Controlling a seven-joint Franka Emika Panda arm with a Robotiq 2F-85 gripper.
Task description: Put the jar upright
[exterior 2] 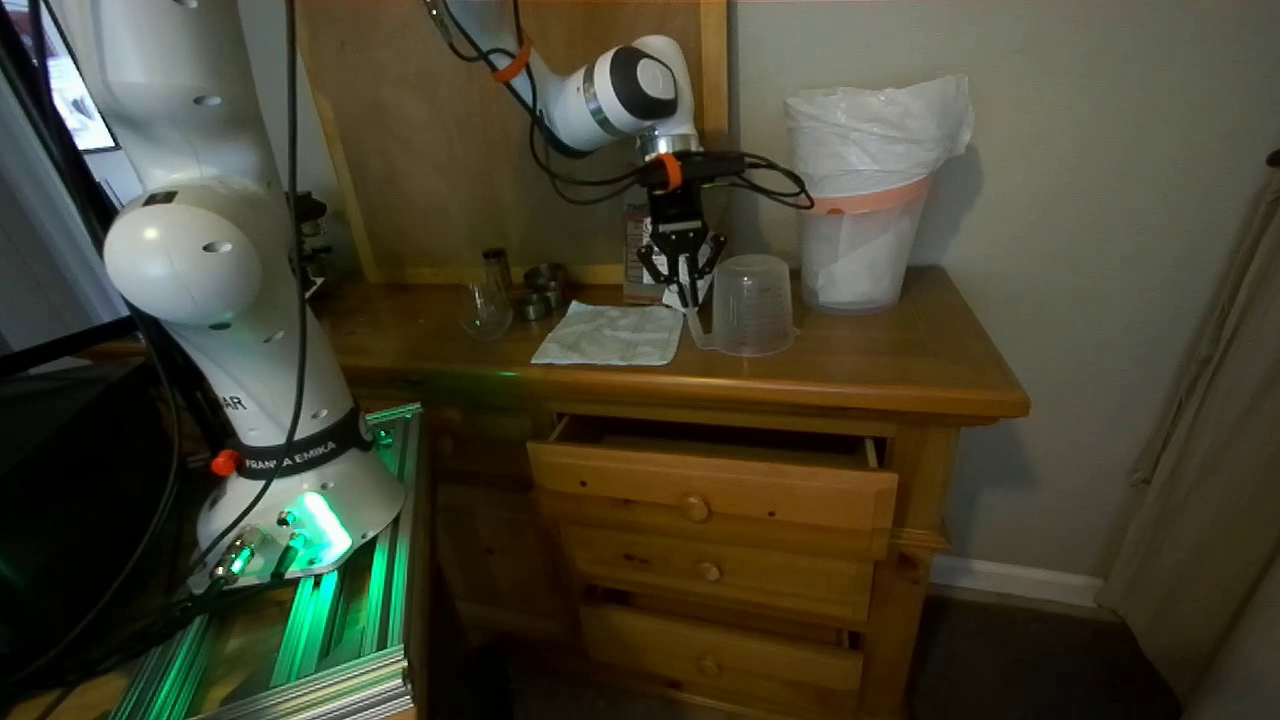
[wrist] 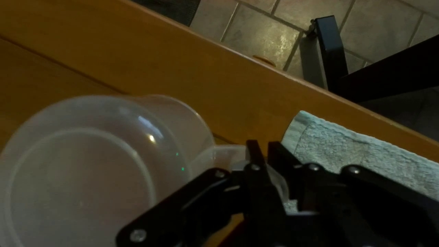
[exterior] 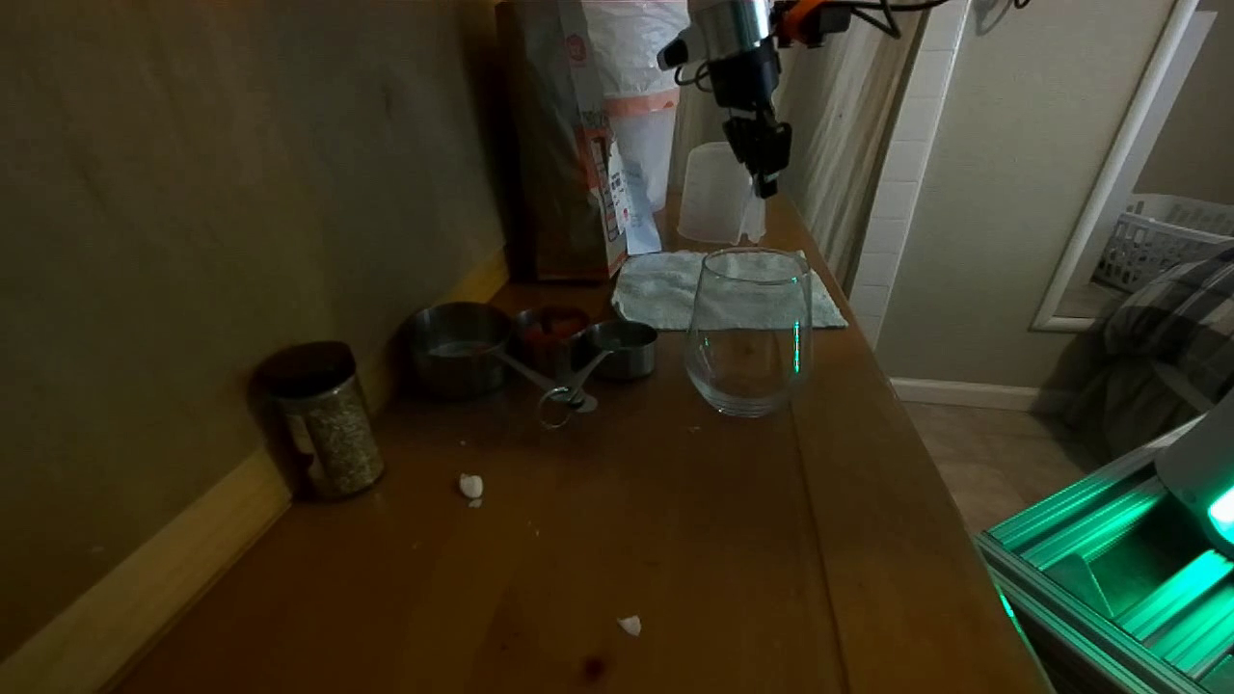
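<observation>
Apparently the pincer [exterior 2: 688, 298] clasps the handle [exterior 2: 697, 330] of the upside-down jar [exterior 2: 753, 305].

Wrist view: translucent handled jar [wrist: 79, 168], just beside tool [wrist: 263, 145], cut off by L + btm edges; tool's fingers [wrist: 256, 157], blurred, hide pt of handle [wrist: 226, 153]. Washcloth [wrist: 356, 156], tool's opp. side, cut by R edge. In an exterior view paper bag [exterior 2: 637, 245] is partly hidden behind tool, print too sm. to read. In an exterior view robot arm [exterior: 730, 29] above tool is cut by top edge.
</observation>
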